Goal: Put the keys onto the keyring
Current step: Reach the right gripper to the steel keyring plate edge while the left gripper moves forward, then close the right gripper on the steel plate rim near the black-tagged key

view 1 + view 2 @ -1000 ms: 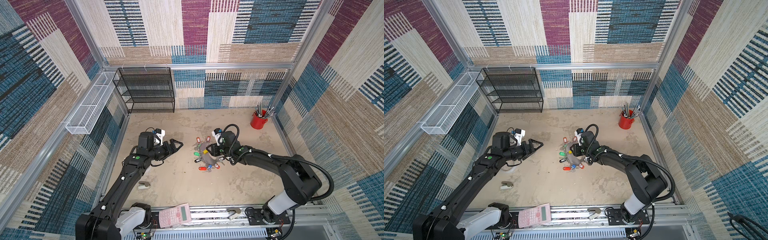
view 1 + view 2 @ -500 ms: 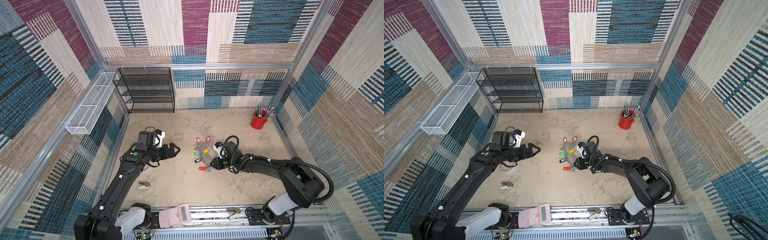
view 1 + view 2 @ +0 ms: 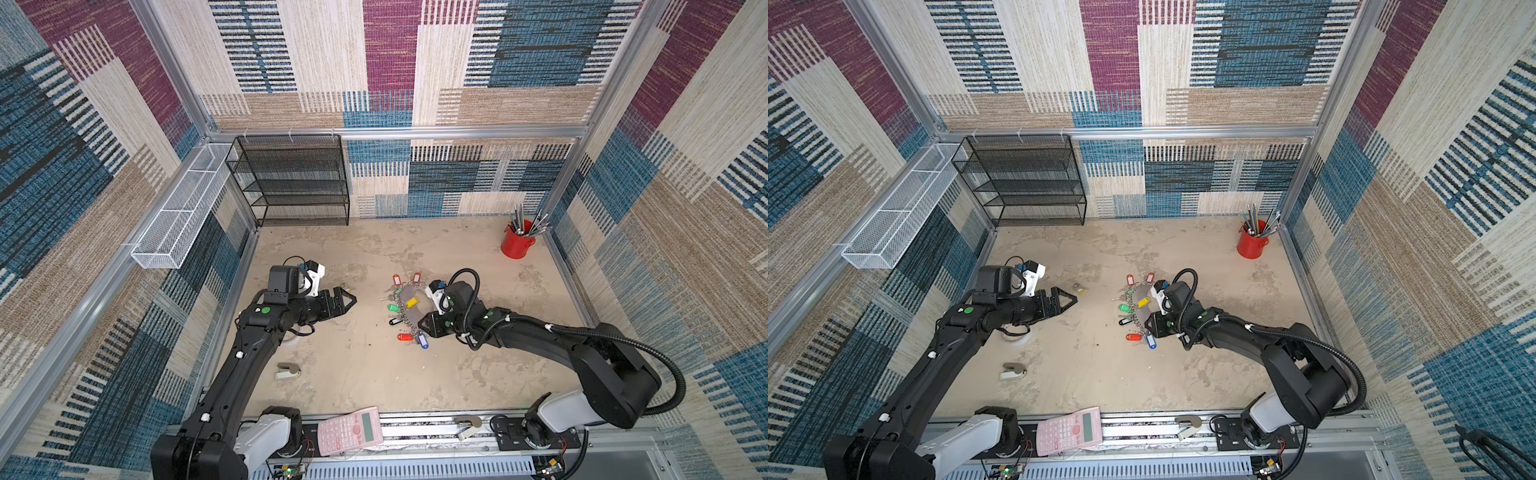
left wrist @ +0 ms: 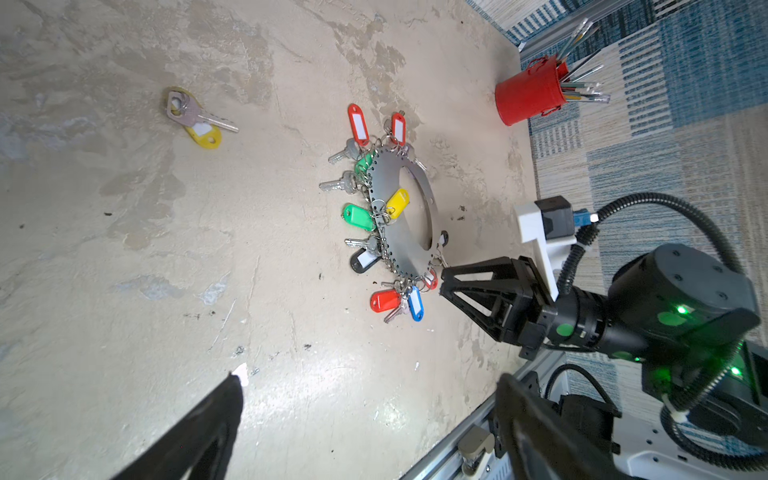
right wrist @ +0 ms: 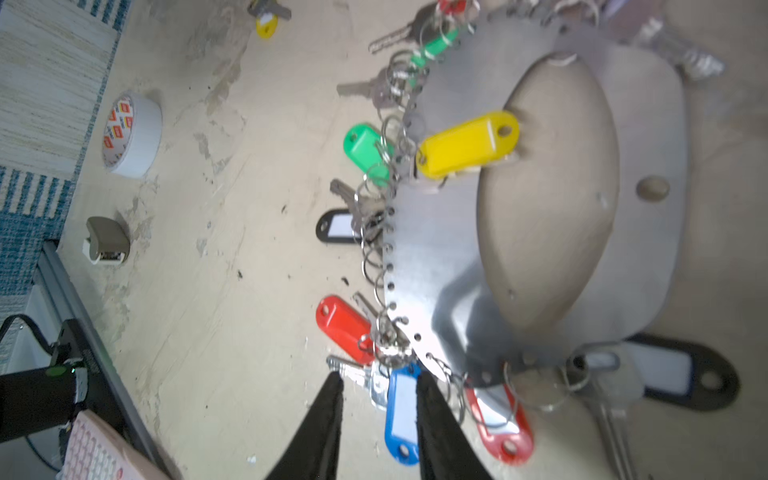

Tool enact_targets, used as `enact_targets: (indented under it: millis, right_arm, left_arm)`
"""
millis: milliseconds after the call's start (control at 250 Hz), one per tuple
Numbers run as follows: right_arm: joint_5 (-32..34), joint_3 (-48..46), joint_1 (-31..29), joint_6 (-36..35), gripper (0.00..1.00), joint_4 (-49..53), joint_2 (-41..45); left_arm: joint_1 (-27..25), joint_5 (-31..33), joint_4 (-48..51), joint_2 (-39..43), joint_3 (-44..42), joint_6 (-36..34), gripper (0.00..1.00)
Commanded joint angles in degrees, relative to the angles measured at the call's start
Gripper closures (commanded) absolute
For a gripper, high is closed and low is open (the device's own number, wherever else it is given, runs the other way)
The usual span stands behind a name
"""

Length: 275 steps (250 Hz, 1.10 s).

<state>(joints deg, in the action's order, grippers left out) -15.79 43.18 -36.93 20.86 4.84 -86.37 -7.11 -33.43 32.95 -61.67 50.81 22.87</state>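
Note:
The keys [image 4: 193,118], silver with a yellow tag, lie loose on the table left of the keyring; they also show in both top views [image 3: 345,287] [image 3: 1079,287]. The keyring [image 4: 399,216] is a flat grey C-shaped ring [image 3: 409,309] [image 5: 436,257] hung with coloured tags. My left gripper [image 3: 352,300] [image 4: 374,386] stands wide open and empty just short of the keys. My right gripper [image 5: 379,380] [image 3: 422,322] is at the keyring's near end, jaws partly apart astride a blue tag [image 5: 401,407], with a gap on one side.
A red cup of pens [image 3: 515,245] stands at the back right. A black mesh shelf [image 3: 291,183] and a white wire basket [image 3: 178,216] are at the back left. A tape roll [image 5: 133,135], a small stapler [image 3: 286,370] and a pink calculator [image 3: 349,430] lie near the front.
My right gripper has drawn back from the middle of the keyring to its near end by the blue tag. The left gripper has barely shifted.

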Motion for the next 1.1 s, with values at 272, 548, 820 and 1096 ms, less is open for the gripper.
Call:
enact_targets:
  millis: [272, 548, 820, 1096]
  right_arm:
    - [10.56, 10.58, -6.25, -3.47, 0.64, 2.43, -11.39]
    - [14.14, 13.02, -7.26, -3.19, 0.66, 2.38, -15.31]
    - [18.46, 14.26, -9.47, -2.18, 0.71, 3.67, -17.56]
    - [26.54, 13.92, -12.44, -1.81, 0.78, 4.55, -18.48]
  left_arm:
    - [2.80, -5.88, -4.35, 1.27, -2.24, 2.50, 0.05]
    - [3.95, -7.26, -5.91, 1.81, -3.23, 3.73, 0.05]
    - [5.16, -8.93, -7.37, 1.55, -3.99, 4.89, 0.05]
    - [6.41, -10.82, -9.78, 1.38, -5.19, 6.87, 0.06]
